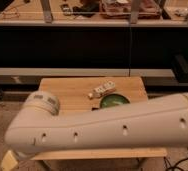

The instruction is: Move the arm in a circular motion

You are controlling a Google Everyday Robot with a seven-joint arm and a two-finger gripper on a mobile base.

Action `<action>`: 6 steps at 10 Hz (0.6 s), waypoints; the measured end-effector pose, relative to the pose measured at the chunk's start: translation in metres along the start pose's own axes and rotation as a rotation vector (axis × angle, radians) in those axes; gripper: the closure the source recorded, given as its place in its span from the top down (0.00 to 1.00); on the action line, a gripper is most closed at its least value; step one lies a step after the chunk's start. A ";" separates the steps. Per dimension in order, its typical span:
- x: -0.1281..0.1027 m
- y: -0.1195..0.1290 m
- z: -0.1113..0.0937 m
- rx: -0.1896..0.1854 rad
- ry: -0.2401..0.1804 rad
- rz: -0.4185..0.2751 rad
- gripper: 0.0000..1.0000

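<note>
The arm, glossy white with a row of small dark screw holes, stretches across the lower half of the camera view from the right edge to a rounded elbow joint at the left. From there it bends down toward the bottom left corner. It covers the front part of the wooden table. I cannot tell whether any of the gripper shows, or how much of it lies below the frame or behind the arm. A pale bit sits under the arm at the bottom left, and I cannot tell what it is.
A green bowl stands on the table just behind the arm, with a white packet lying beyond it. A dark counter front with cluttered shelves above runs along the back. Cables lie on the floor at the right.
</note>
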 end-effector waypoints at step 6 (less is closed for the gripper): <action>0.088 0.234 0.006 -0.232 0.041 0.177 0.80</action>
